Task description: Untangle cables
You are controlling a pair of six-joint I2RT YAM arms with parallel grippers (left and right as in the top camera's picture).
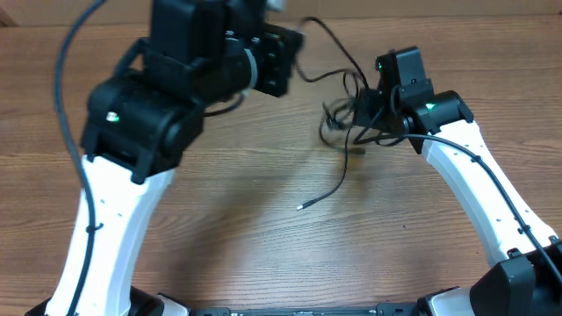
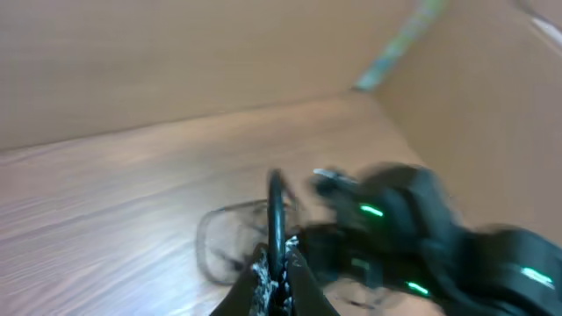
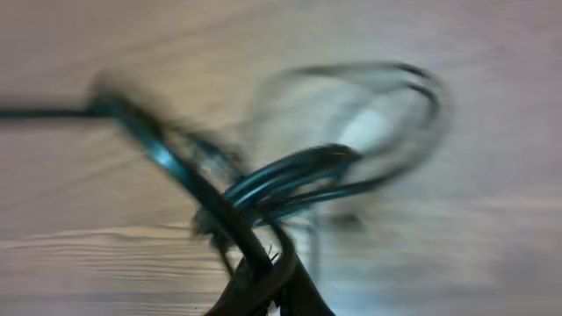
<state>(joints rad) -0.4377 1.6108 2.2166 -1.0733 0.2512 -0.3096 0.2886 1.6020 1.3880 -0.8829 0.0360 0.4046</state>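
Note:
The cables [image 1: 344,123] are thin black cords bunched at the table's back middle. One loose strand trails forward to a small plug end [image 1: 300,208]. My left gripper [image 1: 283,60] is lifted at the back middle and is shut on one black cable [image 2: 276,211]. That cable rises between the jaws [image 2: 279,274] and runs right toward the bunch. My right gripper [image 1: 364,112] is shut on several strands of the bunch, seen between its jaws [image 3: 263,279]. Blurred loops [image 3: 351,145] hang beyond them. The right gripper also shows in the left wrist view [image 2: 395,224].
The wooden table [image 1: 219,202] lies under both arms. The left arm's thick black wire [image 1: 63,61] arcs at the far left. The right arm's wire [image 1: 492,171] runs along its white link. A tan wall with a pale tape strip [image 2: 399,39] stands beyond the table's far edge.

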